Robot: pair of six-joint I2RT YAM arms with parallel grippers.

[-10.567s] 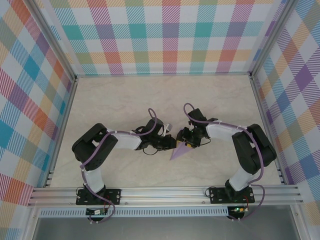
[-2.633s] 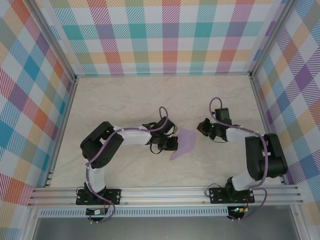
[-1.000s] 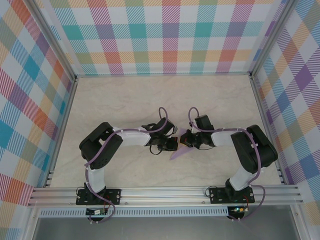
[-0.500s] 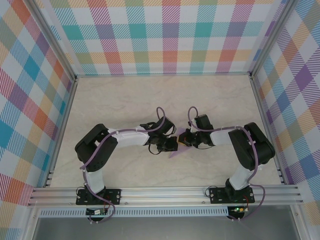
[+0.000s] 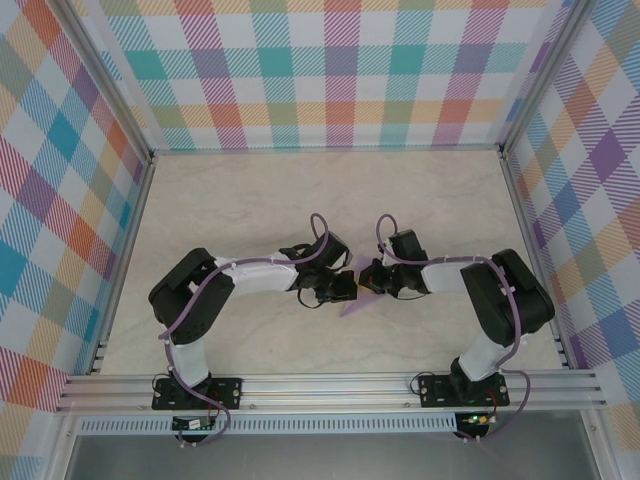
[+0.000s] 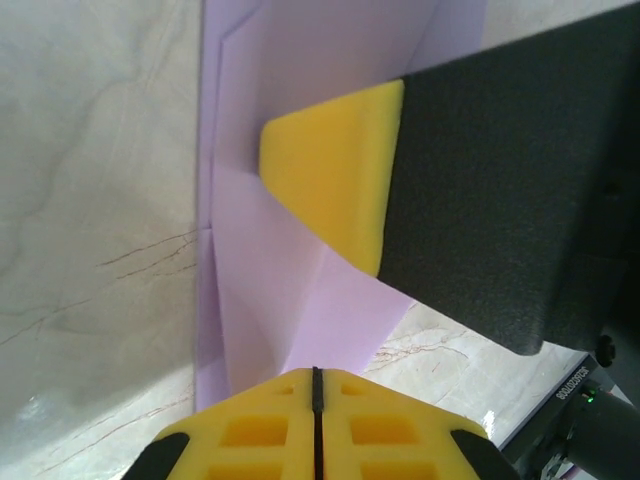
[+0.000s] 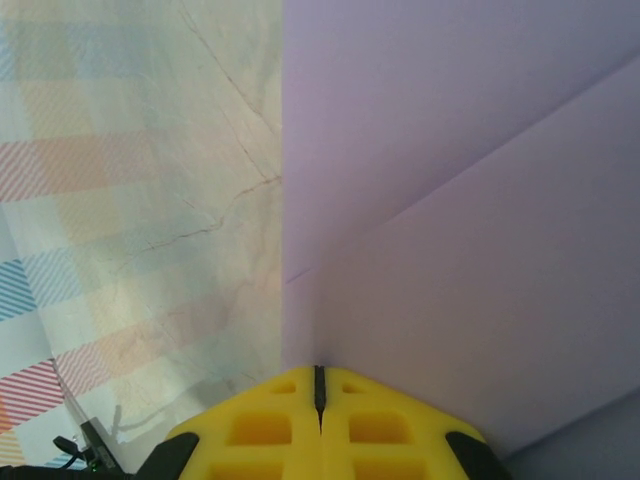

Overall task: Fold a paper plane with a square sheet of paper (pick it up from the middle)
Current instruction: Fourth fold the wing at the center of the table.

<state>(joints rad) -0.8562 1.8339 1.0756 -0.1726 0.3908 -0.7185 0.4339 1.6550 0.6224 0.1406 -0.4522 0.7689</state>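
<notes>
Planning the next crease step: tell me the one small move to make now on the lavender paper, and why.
Probably slide the shut right pincer along the fold to sharpen it, while the shut left pincer pins the lavender paper. Both closed tips are down at the paper, which is partly folded, lies on the table and shows only soft creases.

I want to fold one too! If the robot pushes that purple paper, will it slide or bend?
The paper looks thin and shows creases, so it would probably flop if lifted by one edge. It lies on the smooth table, so a push likely slides it. Being so thin, it is probably very light.
</notes>
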